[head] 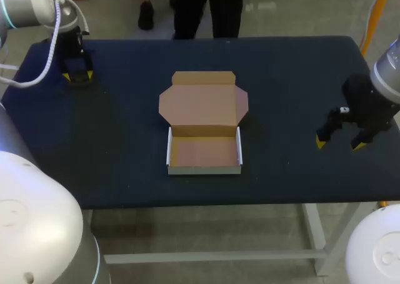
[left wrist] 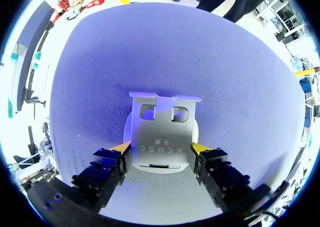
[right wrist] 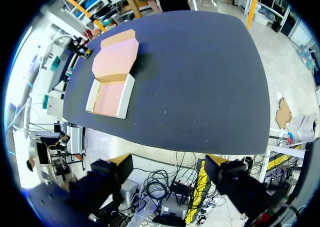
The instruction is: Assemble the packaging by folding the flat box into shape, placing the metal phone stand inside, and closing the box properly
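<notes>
Left gripper (left wrist: pixel 160 148) clenched on the metal phone stand (left wrist: pixel 160 132) (right gripper (head: pixel 340 142) released): lift level, carry toward four o'clock into the box (head: pixel 204 152).

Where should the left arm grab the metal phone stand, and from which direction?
Grip the metal phone stand across its two straight long edges, coming straight down from above. It lies flat on the table, so only those sides offer opposing faces. The left gripper sits lined up over it.
</notes>
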